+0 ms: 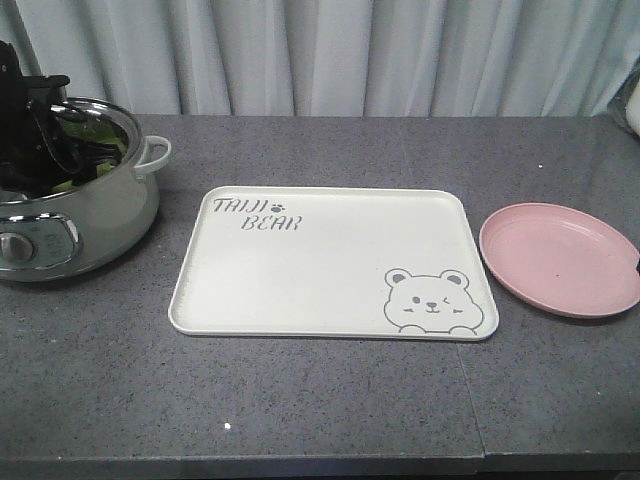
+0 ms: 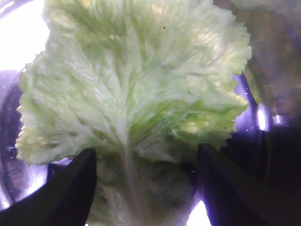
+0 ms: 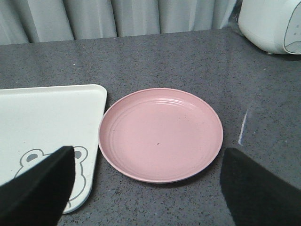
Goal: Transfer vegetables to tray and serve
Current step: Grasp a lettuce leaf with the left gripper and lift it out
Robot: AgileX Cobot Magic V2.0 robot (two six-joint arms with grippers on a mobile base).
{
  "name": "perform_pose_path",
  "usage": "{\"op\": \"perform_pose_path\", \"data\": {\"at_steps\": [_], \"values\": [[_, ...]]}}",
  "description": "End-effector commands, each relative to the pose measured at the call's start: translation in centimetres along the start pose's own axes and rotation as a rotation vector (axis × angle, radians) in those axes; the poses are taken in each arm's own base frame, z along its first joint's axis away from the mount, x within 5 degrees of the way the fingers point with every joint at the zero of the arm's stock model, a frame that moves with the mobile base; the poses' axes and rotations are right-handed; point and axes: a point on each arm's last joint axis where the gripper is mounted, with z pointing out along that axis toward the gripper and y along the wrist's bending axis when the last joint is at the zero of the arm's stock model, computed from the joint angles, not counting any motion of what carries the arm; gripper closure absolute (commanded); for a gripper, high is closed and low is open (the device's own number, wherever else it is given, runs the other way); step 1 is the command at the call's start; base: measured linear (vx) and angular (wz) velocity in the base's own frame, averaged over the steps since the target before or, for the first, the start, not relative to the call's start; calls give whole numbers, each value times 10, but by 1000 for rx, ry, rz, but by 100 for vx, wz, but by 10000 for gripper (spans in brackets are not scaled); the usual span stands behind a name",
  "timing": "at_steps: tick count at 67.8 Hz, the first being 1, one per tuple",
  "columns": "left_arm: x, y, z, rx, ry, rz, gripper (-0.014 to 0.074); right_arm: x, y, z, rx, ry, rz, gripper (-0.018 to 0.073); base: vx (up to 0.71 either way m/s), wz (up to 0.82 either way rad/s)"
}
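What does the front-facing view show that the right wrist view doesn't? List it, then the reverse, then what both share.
Only front-facing: the steel electric pot at left with green lettuce inside, the left arm down in it, and the TAIJI BEAR lettering. Only right wrist: the right gripper, fingers apart, and a white appliance seen plainly. Both: the cream tray, its bear drawing, the empty pink plate, the grey countertop, the curtain.

Grey counter (image 1: 300, 420) under me. Pot (image 1: 110, 215) sits on it around my left pincer (image 2: 146, 150). Plate (image 3: 160, 117) lies just ahead of my right pincer (image 3: 148, 151), tray (image 3: 47, 113) ahead-left, touching the plate, white appliance (image 3: 270, 23) far ahead-right.
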Motion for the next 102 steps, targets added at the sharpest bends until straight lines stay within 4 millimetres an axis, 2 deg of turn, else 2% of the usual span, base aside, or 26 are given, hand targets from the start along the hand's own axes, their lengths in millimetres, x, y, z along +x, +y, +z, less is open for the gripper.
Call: {"op": "perform_pose_path", "data": {"at_steps": [1,8,20,29,36,66,102], "values": [[5,3,11,-49,63,41,213,-16,2,-4,-20,-89,-12,-35,0,0],[6,3,13,-50,73,43,334,-16,2,-4,-20,-89,-12,-35,0,0],[6,3,13,-50,73,52,602,-16,2,-4,-20,-89,-12,-35,0,0],[6,3,12,-49,69,52,603,-16,2,-4,-20,-89,-12,-34,0,0],[3,3,4,-44,34,51,604,-16,2,-4,-20,-89,-12,-34,0,0],[-22,2,-71,-20,-199,39,603,-16,2,-4,-20,-89,-12,-34,0,0],[-17,7,-128,-32,-327,40,603,-17,2,-4,-21,-92,-13,-34,0,0]]}}
